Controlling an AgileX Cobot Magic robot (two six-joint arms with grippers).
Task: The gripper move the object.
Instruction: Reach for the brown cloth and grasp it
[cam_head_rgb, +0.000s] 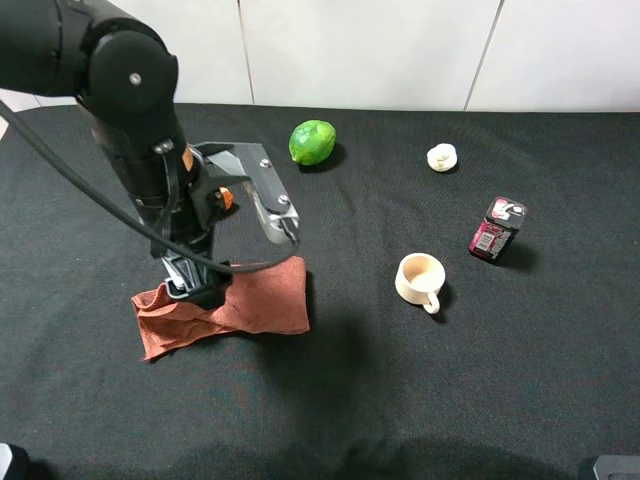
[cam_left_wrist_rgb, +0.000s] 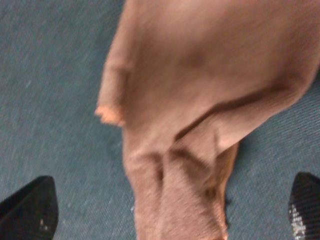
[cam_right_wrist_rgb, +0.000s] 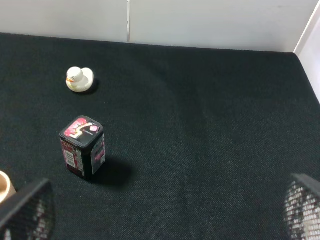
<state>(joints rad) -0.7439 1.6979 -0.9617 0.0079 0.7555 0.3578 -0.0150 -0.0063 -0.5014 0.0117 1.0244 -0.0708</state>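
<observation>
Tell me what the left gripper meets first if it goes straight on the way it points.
The rust-brown towel: the left gripper points down at it, open fingers either side. Whether it already touches is unclear.

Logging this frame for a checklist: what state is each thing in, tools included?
Towel: crumpled, lying on the table.
Left tool: open, astride the towel.
Right tool: open, empty.
Cup: upright, looks empty.
Box: upright, closed.
Duck: upright.
Lime: whole.

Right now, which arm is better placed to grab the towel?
Left. The left fingers, open, straddle the rust-brown towel; the right fingers face the toy duck and the dark carton.
</observation>
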